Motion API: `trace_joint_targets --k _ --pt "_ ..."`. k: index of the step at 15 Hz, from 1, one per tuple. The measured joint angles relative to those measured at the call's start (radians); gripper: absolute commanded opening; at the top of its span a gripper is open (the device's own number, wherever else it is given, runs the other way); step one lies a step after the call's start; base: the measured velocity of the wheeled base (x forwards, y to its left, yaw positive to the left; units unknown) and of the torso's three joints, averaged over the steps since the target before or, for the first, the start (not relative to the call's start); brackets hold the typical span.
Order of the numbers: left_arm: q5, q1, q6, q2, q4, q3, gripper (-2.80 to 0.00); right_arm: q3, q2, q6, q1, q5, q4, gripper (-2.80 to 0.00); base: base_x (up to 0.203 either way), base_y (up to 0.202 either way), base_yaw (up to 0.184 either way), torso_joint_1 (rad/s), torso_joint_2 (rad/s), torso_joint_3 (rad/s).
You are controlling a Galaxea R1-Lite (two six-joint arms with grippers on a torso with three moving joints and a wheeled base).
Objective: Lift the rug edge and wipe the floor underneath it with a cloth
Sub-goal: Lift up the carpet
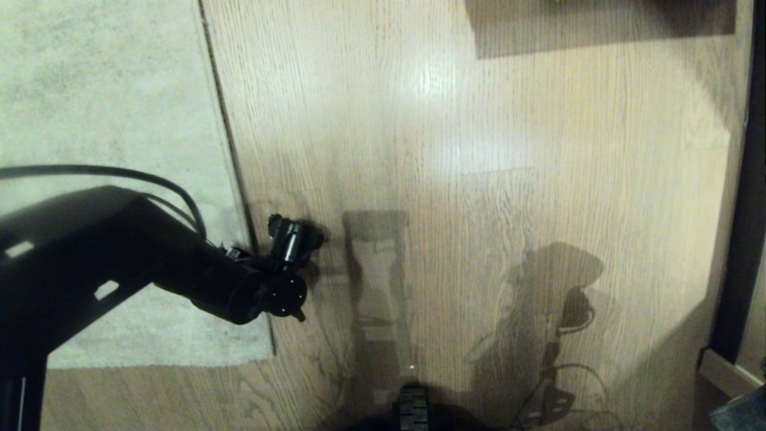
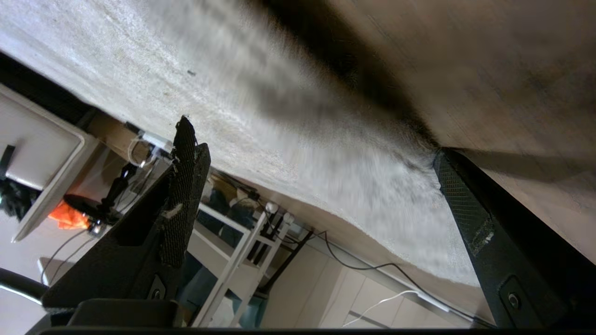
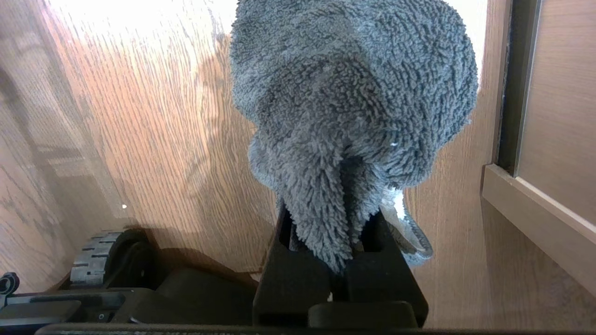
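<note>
Beside the rug edge [image 1: 230, 149], left fingers [image 2: 186, 195] apart, seemingly straddling it; right fingers [image 3: 335, 279] clamped on cloth [image 3: 354, 111].

The floor [image 1: 479, 179] is light brown wood-grain planking with a slight sheen and a bright glare patch toward the far side. A large pale grey-beige mottled rug [image 1: 102, 102] lies flat on its left part; the rug edge [image 1: 230, 149] runs straight away from the robot, and the near corner ends just short of the base.
</note>
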Motion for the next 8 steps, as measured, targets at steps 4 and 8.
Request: trace_joint_targets --k 4,8 --pt "0.0 0.032 0.0 0.0 -0.002 0.006 0.0 0.0 0.0 -0.001 0.0 0.0 0.0 -2.8 0.0 0.0 0.0 0.0 0.0 0.0" --pt "-0.001 0.052 -0.001 -0.005 -0.01 0.022 0.0 0.0 0.0 0.0 0.0 0.0 0.0 -2.8 0.0 0.0 0.0 0.0 0.0 0.0"
